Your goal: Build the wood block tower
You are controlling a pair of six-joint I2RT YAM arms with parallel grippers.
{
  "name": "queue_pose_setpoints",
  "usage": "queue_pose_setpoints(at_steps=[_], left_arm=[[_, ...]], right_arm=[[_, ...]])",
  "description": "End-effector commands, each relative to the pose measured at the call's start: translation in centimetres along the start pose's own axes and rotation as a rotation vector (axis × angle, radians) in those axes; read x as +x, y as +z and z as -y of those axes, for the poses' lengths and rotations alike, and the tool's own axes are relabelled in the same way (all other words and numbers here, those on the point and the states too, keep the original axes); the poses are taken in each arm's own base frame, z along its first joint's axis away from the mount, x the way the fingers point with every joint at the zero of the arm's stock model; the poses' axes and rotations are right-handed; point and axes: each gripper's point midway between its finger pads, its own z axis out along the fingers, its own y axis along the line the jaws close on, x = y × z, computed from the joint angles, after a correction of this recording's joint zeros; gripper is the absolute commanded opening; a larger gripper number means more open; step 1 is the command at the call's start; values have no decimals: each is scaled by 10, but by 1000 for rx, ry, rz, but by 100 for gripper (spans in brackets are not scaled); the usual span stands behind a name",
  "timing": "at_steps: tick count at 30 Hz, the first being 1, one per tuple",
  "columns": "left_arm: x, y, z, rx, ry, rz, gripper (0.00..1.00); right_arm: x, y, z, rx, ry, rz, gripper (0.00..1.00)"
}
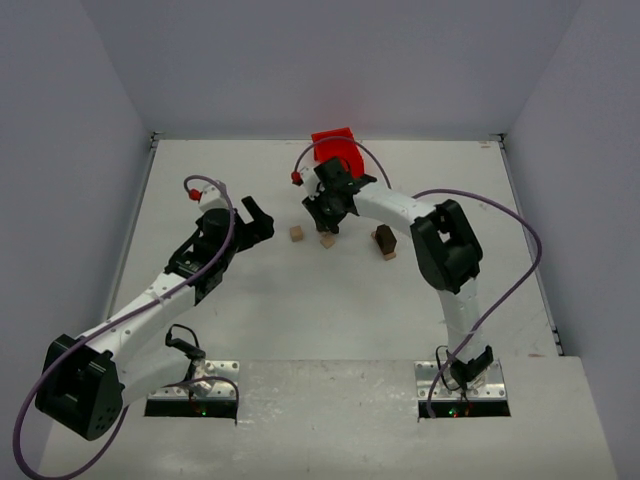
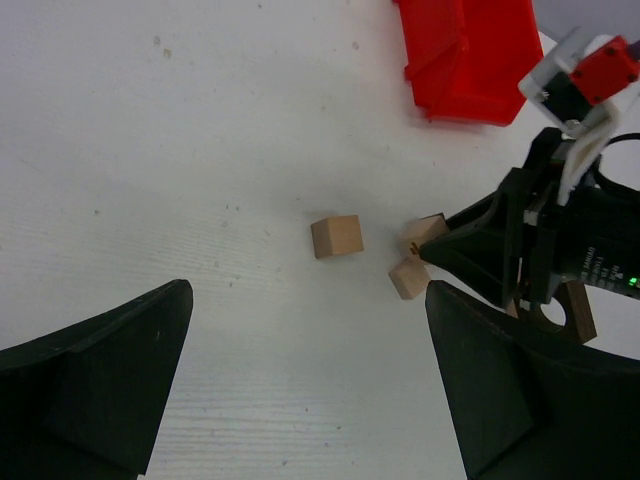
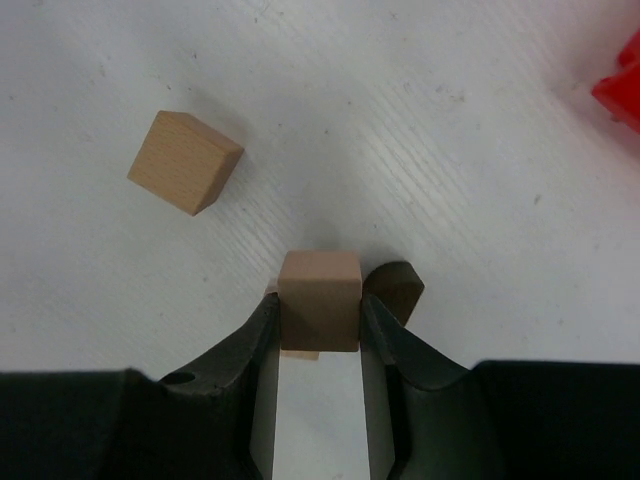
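Observation:
My right gripper point(image 1: 325, 220) is shut on a pale tan block point(image 3: 320, 298) and holds it just above a second tan block point(image 2: 409, 278), whose edge shows under it point(image 3: 298, 352). A third tan block point(image 1: 296, 233) lies loose to the left; it also shows in the right wrist view point(image 3: 185, 162) and the left wrist view point(image 2: 336, 237). A short stack, a dark brown block point(image 1: 384, 237) on a tan one point(image 1: 389, 255), stands right of the gripper. My left gripper point(image 1: 258, 222) is open and empty point(image 2: 308, 300), left of the blocks.
The red plastic bin point(image 1: 335, 148) stands at the back centre, behind the right gripper, and also shows in the left wrist view point(image 2: 465, 55). A dark brown shape point(image 3: 397, 288) sits against my right gripper's right finger; I cannot tell what it is. Walls enclose the table.

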Motion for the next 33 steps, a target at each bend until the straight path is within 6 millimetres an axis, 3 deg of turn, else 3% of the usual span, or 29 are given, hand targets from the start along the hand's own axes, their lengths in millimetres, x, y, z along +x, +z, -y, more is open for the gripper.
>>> queue_pose_setpoints(at_steps=[1, 5, 6, 8, 13, 18, 33], left_arm=[[-27, -3, 25, 95, -20, 84, 100], [-25, 5, 32, 121, -9, 72, 100], [-23, 6, 33, 127, -2, 66, 100], [-17, 13, 34, 133, 8, 47, 100], [-5, 23, 27, 100, 25, 14, 100], [0, 26, 26, 100, 25, 3, 100], [1, 26, 24, 97, 23, 3, 100]], right_arm=[[-62, -78, 9, 112, 59, 239, 16], [-49, -128, 39, 261, 185, 271, 16], [-38, -124, 40, 272, 205, 244, 16], [-19, -150, 54, 346, 262, 246, 17], [32, -170, 70, 480, 331, 178, 17], [57, -174, 75, 512, 397, 153, 18], [66, -147, 73, 453, 413, 92, 21]])
